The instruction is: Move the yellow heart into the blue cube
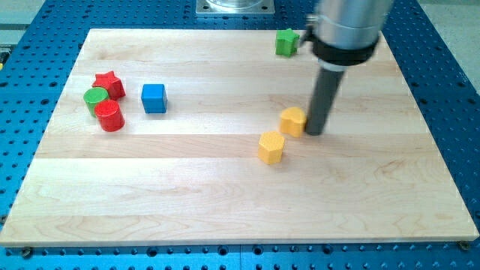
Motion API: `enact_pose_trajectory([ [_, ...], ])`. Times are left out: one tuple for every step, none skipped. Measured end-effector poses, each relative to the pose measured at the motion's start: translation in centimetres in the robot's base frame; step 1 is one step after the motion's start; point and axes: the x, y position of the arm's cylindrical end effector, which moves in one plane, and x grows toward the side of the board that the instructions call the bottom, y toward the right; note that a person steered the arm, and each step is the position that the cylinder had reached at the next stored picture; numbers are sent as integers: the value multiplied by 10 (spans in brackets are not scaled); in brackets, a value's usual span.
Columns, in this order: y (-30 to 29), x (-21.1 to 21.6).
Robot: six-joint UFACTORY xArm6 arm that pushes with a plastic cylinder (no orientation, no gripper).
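The yellow heart (293, 120) lies right of the board's middle. My tip (315, 133) stands right against the heart's right side. The blue cube (154, 98) sits far off toward the view's left, well apart from the heart. A second yellow block (271, 147), which looks six-sided, lies just below and left of the heart. The rod rises from the tip to a grey cylinder body (346, 30) at the view's top.
A red star (109, 82), a green cylinder (95, 97) and a red cylinder (110, 116) cluster left of the blue cube. A green block (286, 42) sits near the top edge of the wooden board (225, 202), beside the arm's body.
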Motion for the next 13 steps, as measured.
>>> enact_pose_trajectory([
  [-81, 0],
  [-112, 0],
  [-103, 0],
  [-91, -7],
  [-133, -7],
  [-196, -7],
  [-186, -4],
  [-137, -4],
  [-99, -11],
  [-103, -27],
  [-135, -32],
  [-181, -32],
  [-210, -32],
])
